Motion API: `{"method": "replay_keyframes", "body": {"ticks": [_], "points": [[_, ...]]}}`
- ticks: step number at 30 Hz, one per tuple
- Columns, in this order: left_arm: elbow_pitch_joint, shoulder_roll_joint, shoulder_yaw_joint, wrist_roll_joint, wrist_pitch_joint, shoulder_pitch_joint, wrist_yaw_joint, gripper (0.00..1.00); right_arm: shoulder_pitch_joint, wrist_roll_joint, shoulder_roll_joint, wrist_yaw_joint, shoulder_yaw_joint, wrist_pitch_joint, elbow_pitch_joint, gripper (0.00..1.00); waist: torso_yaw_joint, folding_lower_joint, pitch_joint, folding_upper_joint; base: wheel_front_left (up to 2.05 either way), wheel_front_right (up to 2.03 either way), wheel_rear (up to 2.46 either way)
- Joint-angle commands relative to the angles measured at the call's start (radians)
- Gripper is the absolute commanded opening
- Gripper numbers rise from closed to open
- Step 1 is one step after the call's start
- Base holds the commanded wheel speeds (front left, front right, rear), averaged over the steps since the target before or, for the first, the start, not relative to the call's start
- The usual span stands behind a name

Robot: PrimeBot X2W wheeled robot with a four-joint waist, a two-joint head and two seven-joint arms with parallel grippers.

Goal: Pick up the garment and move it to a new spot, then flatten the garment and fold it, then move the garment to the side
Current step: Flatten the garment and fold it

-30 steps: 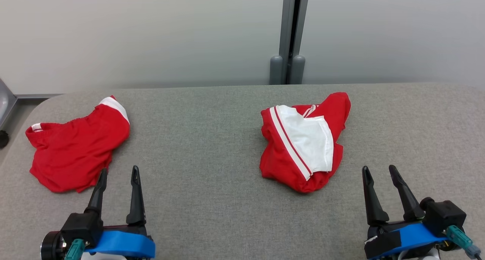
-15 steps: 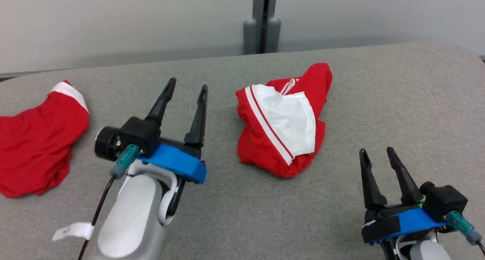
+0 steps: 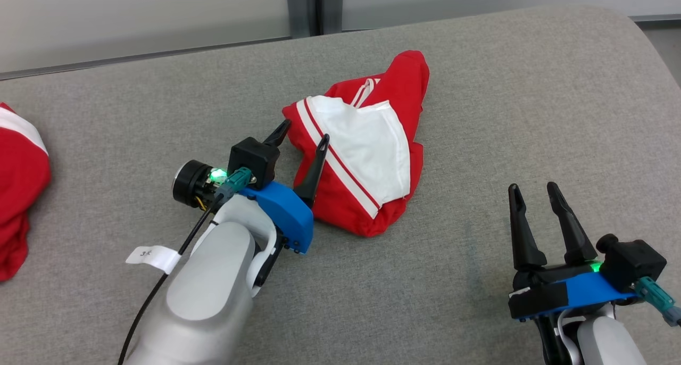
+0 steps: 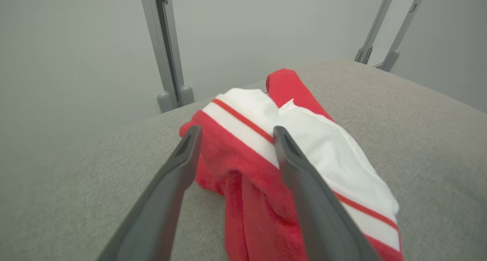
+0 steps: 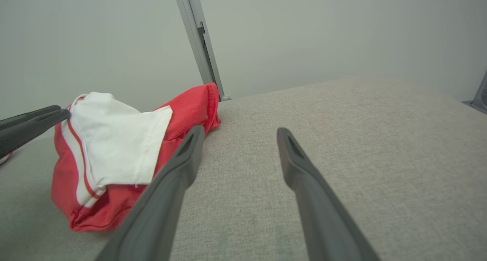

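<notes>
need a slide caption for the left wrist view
Open left pincer framing the near edge of the crumpled red-and-white garment on the grey padded table.

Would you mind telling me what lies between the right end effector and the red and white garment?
Just bare grey tabletop between the right end effector and the garment, as the head view shows.
</notes>
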Motion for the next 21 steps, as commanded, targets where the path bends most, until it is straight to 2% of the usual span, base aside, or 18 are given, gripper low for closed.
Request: {"method": "replay_keyframes", "body": {"ticks": [1, 8, 15, 16, 17, 18, 21], "points": [[0.032, 0.004, -0.015, -0.013, 0.008, -0.026, -0.007, 1.0, -0.019, 0.004, -0.004, 0.0, 0.0, -0.003, -0.003, 1.0, -0.006, -0.0003, 0.007, -0.0001, 0.0, 0.0, 0.0], [0.143, -0.004, -0.073, -0.083, 0.024, -0.061, -0.007, 1.0, -0.038, 0.019, -0.004, 0.0, 0.009, -0.003, -0.007, 1.0, -0.041, -0.0003, 0.035, -0.0001, 0.0, 0.0, 0.0], [0.278, -0.007, -0.154, -0.089, 0.094, -0.1, -0.007, 1.0, -0.044, 0.026, -0.004, 0.0, 0.007, -0.004, -0.008, 1.0, -0.069, -0.0003, 0.043, -0.0001, 0.0, 0.0, 0.0], [0.29, -0.007, -0.162, -0.093, 0.092, -0.107, -0.007, 0.95, -0.044, 0.027, -0.004, 0.0, 0.005, -0.004, -0.008, 1.0, -0.071, -0.0003, 0.043, -0.0001, 0.0, 0.0, 0.0], [0.301, -0.008, -0.168, -0.097, 0.087, -0.111, -0.007, 0.32, -0.044, 0.026, -0.004, 0.0, 0.003, -0.004, -0.009, 1.0, -0.072, -0.0003, 0.042, -0.0001, 0.0, 0.0, 0.0], [0.31, -0.008, -0.174, -0.099, 0.08, -0.114, -0.007, 0.0, -0.044, 0.026, -0.004, 0.0, 0.001, -0.004, -0.009, 1.0, -0.071, -0.0003, 0.041, -0.0001, 0.0, 0.0, 0.0], [0.321, -0.009, -0.189, -0.113, 0.043, -0.125, -0.007, 0.0, -0.036, 0.022, -0.004, 0.0, -0.008, -0.004, -0.009, 1.0, -0.062, -0.0003, 0.031, -0.0001, 0.0, 0.0, 0.0]]}}
